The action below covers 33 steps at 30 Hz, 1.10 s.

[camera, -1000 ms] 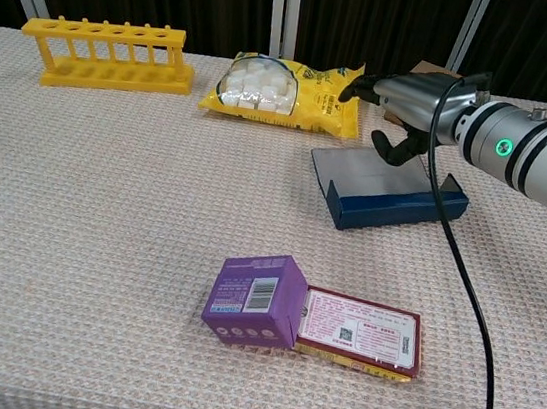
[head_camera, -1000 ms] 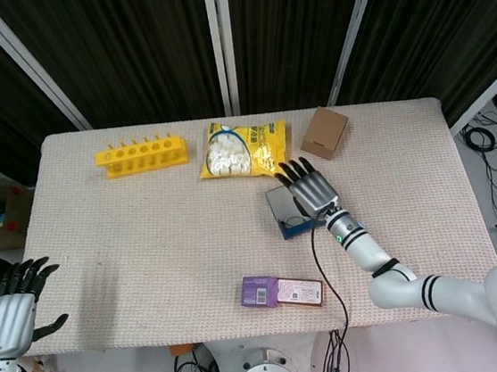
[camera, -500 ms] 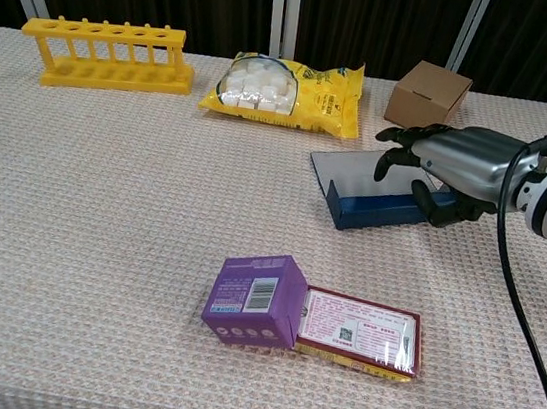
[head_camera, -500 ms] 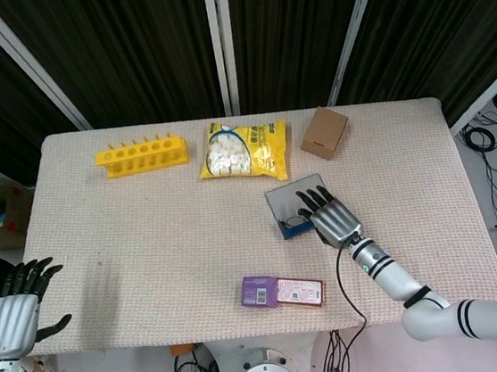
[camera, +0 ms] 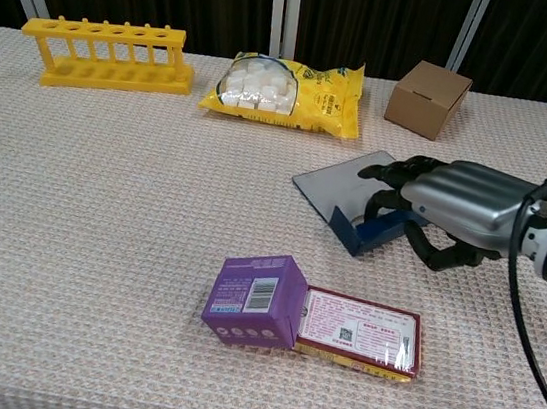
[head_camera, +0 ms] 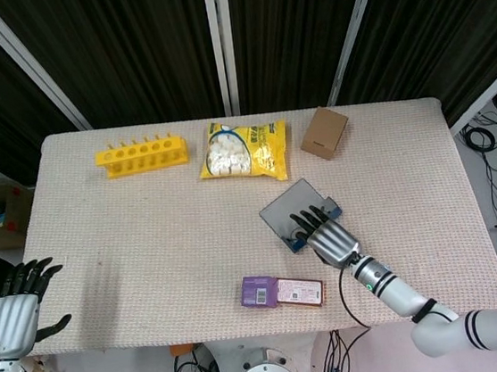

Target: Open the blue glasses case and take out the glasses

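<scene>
On the woven surface (head_camera: pixel 144 216), the blue glasses case (camera: pixel 376 230) now lies swung round at an angle and drawn nearer than half a second ago, its grey lid (camera: pixel 337 181) folded flat to the far left, so the opening step looks done. The right hand (camera: pixel 454 210) has pulled back with it and covers the tray, fingers curled down into it; whether they hold the glasses I cannot tell. The left hand (head_camera: pixel 16 311) stays spread and empty off the near left edge.
</scene>
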Motion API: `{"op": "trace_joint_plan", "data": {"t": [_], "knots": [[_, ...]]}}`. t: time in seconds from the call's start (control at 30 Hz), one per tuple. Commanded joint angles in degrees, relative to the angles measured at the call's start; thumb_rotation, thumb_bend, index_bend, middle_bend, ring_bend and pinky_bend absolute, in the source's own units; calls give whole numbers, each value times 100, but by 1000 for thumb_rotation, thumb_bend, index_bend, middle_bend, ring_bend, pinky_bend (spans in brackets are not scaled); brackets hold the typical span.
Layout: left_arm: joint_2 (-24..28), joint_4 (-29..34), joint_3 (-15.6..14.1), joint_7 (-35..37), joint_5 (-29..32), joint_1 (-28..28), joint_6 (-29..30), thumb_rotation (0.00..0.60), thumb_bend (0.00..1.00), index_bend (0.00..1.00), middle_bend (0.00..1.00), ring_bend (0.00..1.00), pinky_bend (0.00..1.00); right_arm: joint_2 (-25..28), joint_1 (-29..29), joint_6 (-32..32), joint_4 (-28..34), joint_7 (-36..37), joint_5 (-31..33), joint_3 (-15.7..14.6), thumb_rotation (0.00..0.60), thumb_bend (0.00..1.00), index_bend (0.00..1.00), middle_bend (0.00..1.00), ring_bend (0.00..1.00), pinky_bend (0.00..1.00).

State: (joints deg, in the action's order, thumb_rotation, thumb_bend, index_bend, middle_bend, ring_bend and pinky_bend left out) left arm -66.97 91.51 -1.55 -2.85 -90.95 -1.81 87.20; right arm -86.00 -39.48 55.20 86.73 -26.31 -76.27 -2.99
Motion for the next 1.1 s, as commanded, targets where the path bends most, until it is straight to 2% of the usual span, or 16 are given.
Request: {"op": "trace_joint_plan", "data": {"t": [0.03,0.13,0.23,0.5,0.67,0.9,1.1], "knots": [[-11,4,20,-10,-12,-39,-32,600,33,219,134,97,102,431,286,259,205,55,-318,-343,600,802,309,43,0,0],[-20,17,37,-29,-24,-74,-57,600,33,219,134,97,102,725,478,457,176,68,-406,-459,600,805,325,48,0,0],[-17,32,39,-54,-19,-100,-96,600,33,219,135,97,102,924,613,551,37,60,-203,-370,600,813,338,52,0,0],[3,100,49,-109,-18,-133,-118,600,33,219,134,97,103,852,590,426,-286,825,376,342,600,809,312,40,0,0],[30,117,43,-113,-2,-118,-98,600,33,219,134,97,102,660,345,-186,-577,649,1210,711,600,810,215,9,0,0],[33,86,22,-83,38,-80,-79,600,33,219,134,97,102,256,-28,-857,-834,232,2011,877,600,872,167,0,0,0],[38,48,9,-64,58,-35,-32,600,33,219,135,97,102,174,-226,-1200,-440,428,2040,949,600,876,166,0,0,0]]}}
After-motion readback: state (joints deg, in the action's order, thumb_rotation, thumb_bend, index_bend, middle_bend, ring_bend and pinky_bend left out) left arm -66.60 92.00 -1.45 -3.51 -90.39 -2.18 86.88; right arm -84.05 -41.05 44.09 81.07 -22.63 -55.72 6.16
